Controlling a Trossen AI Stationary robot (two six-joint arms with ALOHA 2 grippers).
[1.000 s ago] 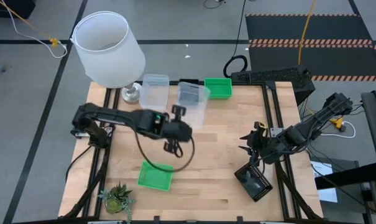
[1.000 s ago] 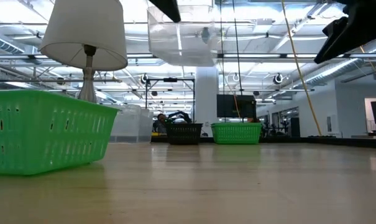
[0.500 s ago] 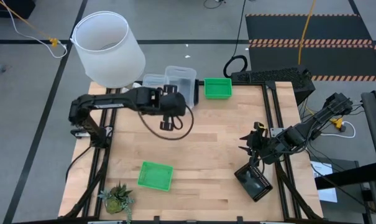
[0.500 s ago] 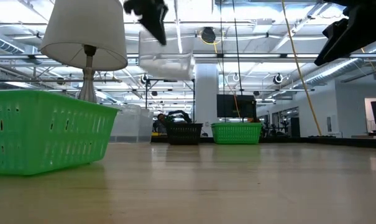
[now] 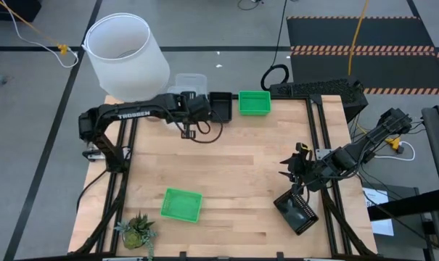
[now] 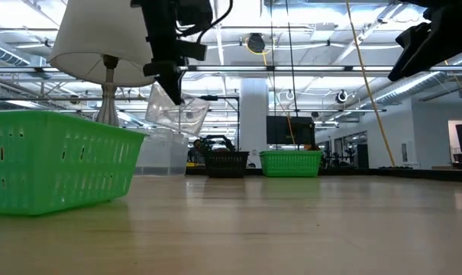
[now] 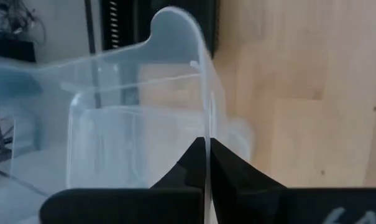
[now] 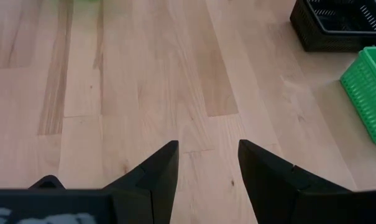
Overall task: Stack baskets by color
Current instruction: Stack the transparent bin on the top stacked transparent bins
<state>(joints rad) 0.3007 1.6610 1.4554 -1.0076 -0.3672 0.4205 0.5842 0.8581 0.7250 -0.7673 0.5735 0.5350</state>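
My left gripper (image 5: 192,103) is at the table's far edge, shut on a clear basket (image 5: 188,83), which hangs tilted in the low view (image 6: 177,113) above another clear basket (image 6: 159,153) standing on the table. A black basket (image 5: 220,106) and a green basket (image 5: 254,101) stand beside them at the far edge. A second green basket (image 5: 181,205) sits near the front left and a second black basket (image 5: 297,212) at the front right. My right gripper (image 5: 295,168) hovers open over the right side, above bare wood (image 8: 203,155). My left gripper pinches one side wall of the clear basket at its rim (image 7: 206,121) between its two fingers, one inside the basket and one outside. The fingers slant down toward the table's far edge. The basket is lifted clear and hangs tilted.
A big white lampshade (image 5: 125,54) on its stand rises at the far left corner, close to the left arm. A small potted plant (image 5: 137,230) stands at the near left corner. Bare wood lies in the table's middle (image 5: 234,167).
My left gripper has carried the clear basket from the table's middle toward the far edge and to the left, sinking as it went. The basket, which hung high and level, is now lower and tilted, over the clear basket on the table.
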